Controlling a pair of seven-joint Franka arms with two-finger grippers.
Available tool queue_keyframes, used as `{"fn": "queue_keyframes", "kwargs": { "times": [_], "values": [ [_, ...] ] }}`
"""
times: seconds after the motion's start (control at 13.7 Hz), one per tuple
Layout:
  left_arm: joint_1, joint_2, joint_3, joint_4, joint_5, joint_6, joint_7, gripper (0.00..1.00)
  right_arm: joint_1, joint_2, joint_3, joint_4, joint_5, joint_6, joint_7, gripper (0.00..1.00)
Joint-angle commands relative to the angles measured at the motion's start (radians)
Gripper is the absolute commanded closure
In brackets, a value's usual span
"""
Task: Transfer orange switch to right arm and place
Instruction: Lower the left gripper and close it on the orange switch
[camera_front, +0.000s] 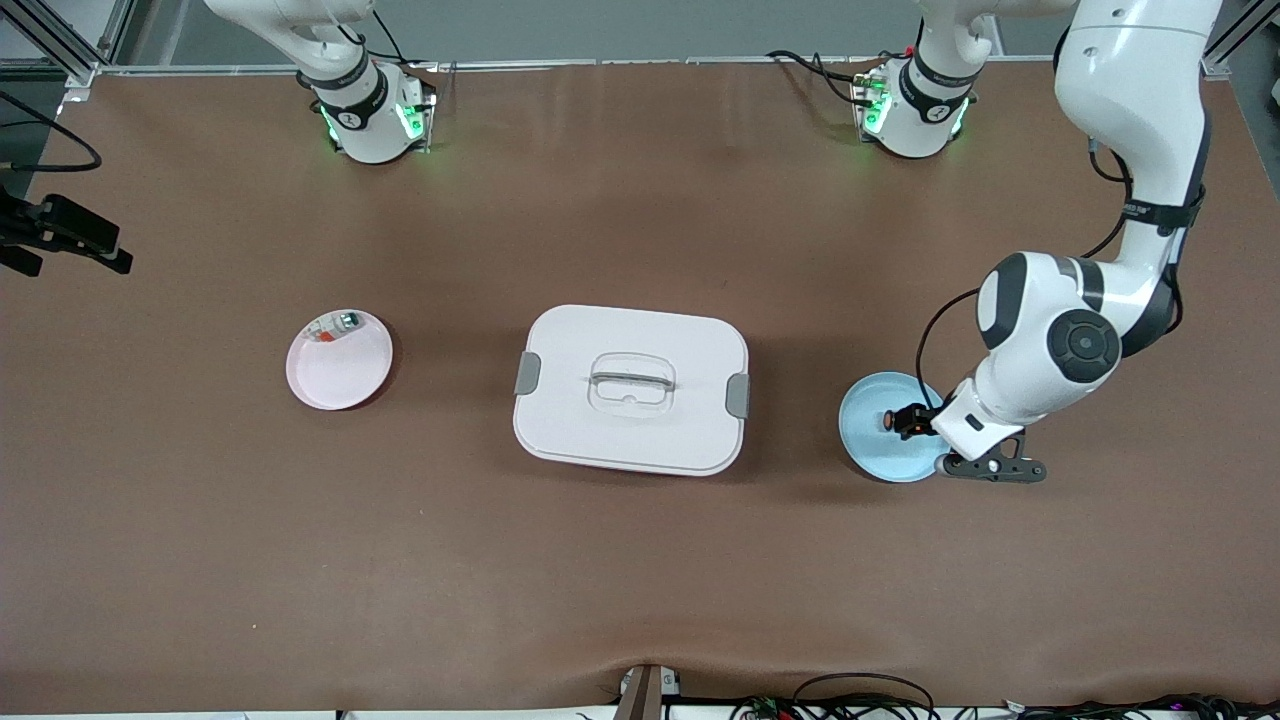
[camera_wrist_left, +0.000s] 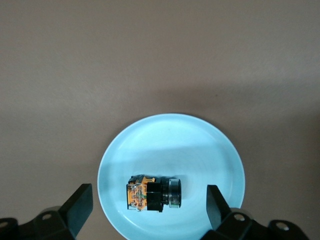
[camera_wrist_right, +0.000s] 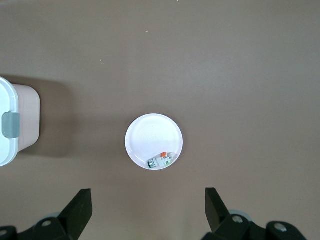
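Observation:
The orange switch (camera_front: 893, 422) lies on its side in a light blue plate (camera_front: 872, 450) toward the left arm's end of the table. In the left wrist view the switch (camera_wrist_left: 152, 193) shows a tan-orange end block, a black body and a round cap. My left gripper (camera_wrist_left: 150, 202) is open just above the plate (camera_wrist_left: 170, 140), one finger on each side of the switch and clear of it; it also shows in the front view (camera_front: 925, 425). My right gripper (camera_wrist_right: 148, 210) is open and empty, high over the table near a pink-white plate (camera_wrist_right: 150, 132).
A white lidded box (camera_front: 630, 390) with grey clips stands at mid-table; its edge shows in the right wrist view (camera_wrist_right: 15, 125). The pink-white plate (camera_front: 345, 375) toward the right arm's end holds a small clear, rounded part with red and green bits (camera_front: 335, 326).

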Motion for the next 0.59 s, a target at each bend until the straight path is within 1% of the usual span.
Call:
{"fn": "queue_keyframes", "kwargs": {
  "times": [0.0,0.22,0.51],
  "values": [
    [0.004,0.015,-0.004,-0.027,0.015,0.023,-0.002,0.00,-0.002,-0.021,-0.002,-0.017,-0.009,-0.002,-0.016,0.00],
    [0.009,0.024,-0.006,-0.050,0.015,0.014,0.001,0.00,-0.002,-0.020,-0.002,-0.017,-0.007,-0.002,-0.004,0.00],
    [0.007,0.046,-0.006,-0.048,0.015,0.013,0.001,0.00,-0.002,-0.021,-0.002,-0.017,-0.006,-0.003,0.010,0.00]
  ]
}}
